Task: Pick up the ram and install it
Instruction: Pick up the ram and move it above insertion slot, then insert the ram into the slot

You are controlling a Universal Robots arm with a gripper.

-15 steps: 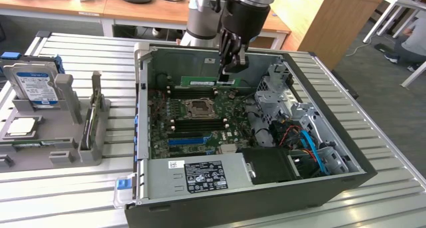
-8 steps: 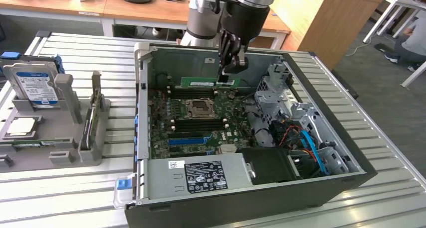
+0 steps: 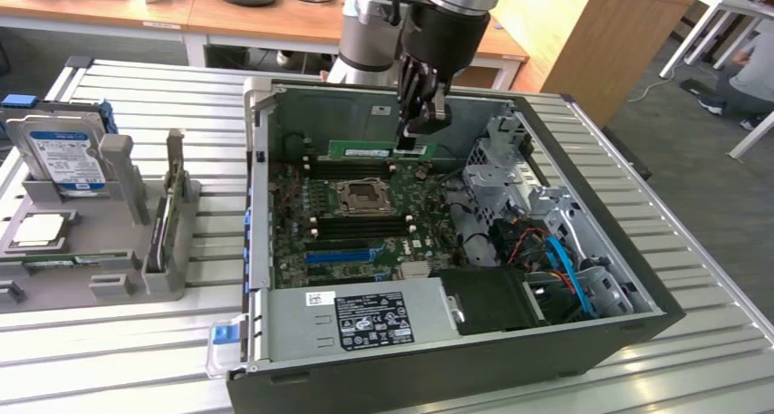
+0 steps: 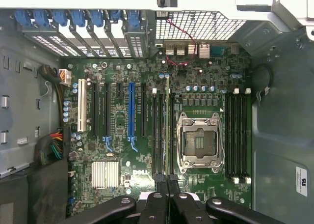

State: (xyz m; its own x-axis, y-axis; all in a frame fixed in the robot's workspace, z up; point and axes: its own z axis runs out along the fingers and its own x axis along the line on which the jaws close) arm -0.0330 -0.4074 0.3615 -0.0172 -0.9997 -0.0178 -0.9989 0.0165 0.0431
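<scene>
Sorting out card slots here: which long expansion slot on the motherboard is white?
The outermost expansion slot, farthest from the processor socket: it alone is white, while the blue slot sits mid-row and the rest are black.

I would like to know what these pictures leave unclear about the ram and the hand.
Wrist view: one end of the ram, covered by the hand.
Wrist view: the chips on the ram, which shows edge-on.
Either view: whether the ram touches a memory slot; its own lower edge hides that.

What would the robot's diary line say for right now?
gripper: shut on the ram | place: inside open computer case, over memory slots beside processor socket | seated: cannot tell
</scene>
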